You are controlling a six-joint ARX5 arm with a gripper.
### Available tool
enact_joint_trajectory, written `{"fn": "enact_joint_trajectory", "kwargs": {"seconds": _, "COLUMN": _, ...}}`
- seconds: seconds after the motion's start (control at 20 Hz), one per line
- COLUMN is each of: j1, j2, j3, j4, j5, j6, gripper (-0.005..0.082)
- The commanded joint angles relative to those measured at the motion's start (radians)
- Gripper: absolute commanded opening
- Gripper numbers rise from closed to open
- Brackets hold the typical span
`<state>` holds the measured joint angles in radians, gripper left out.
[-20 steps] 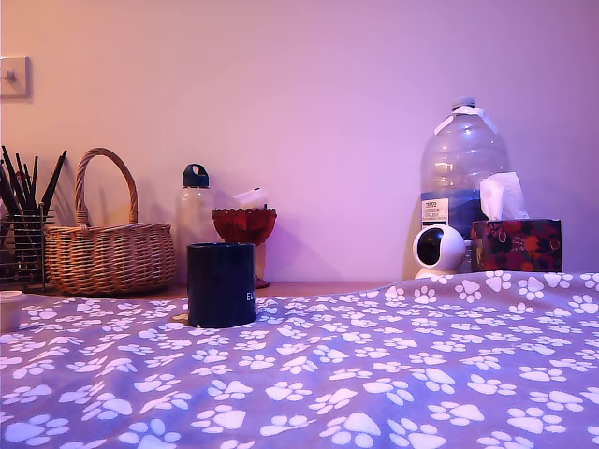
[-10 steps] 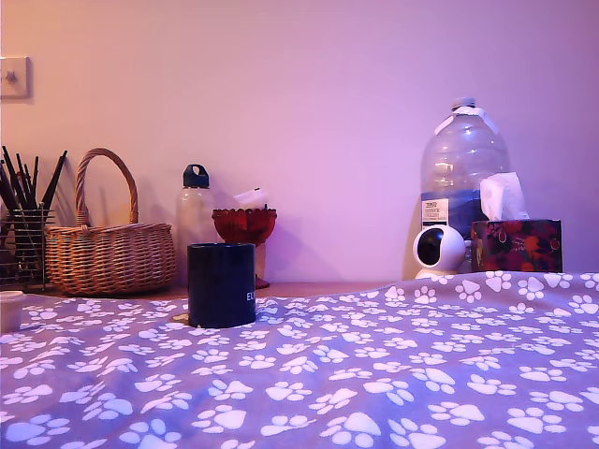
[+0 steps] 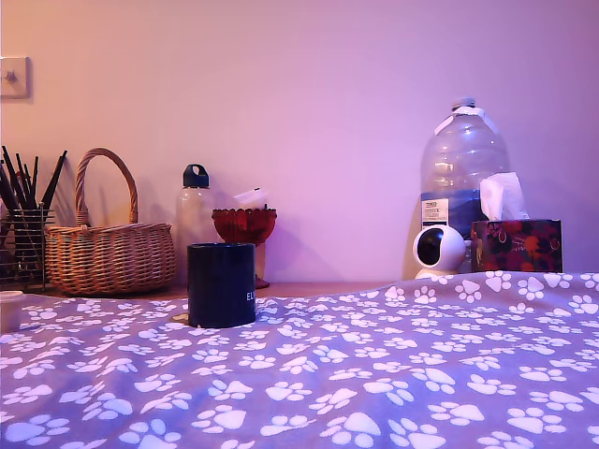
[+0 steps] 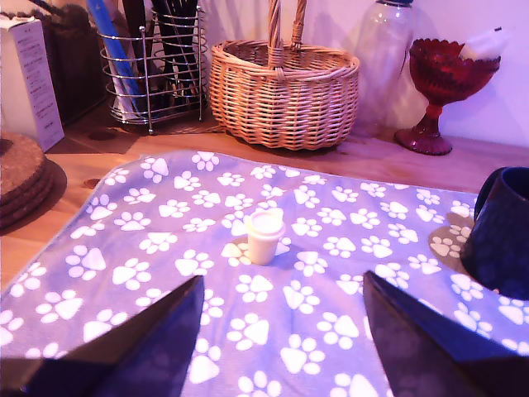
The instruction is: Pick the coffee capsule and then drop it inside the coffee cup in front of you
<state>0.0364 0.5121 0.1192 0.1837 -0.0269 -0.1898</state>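
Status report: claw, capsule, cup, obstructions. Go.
Claw open, empty. Coffee capsule upright on paw-print cloth, untouched. Coffee cup standing apart from it. Nothing between claw and capsule.

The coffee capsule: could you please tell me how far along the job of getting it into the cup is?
Done: nothing visible yet; the coffee capsule stands untouched on the paw-print cloth. In hand: the gripper is open and facing the capsule, short of it. Left: close in, grasp it, carry it to the coffee cup, which stands apart on the cloth, and drop it in.
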Motion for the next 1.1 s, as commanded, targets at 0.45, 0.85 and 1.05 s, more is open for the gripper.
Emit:
{"fn": "enact_joint_trajectory", "kwargs": {"seconds": 0.45, "j1": -0.002, "j2": 0.065, "j3": -0.095, "j4": 0.130, "j5": -0.020, "j6": 0.034, "gripper": 0.0553}}
{"fn": "enact_joint_trajectory", "kwargs": {"seconds": 0.85, "j1": -0.002, "j2": 0.295, "j3": -0.097, "j4": 0.381, "j5": 0.000, "j6": 0.045, "gripper": 0.0553}}
{"fn": "enact_joint_trajectory", "kwargs": {"seconds": 1.05, "j1": -0.002, "j2": 0.430, "j3": -0.097, "j4": 0.502, "j5": 0.014, "j6": 0.068, "gripper": 0.0553}}
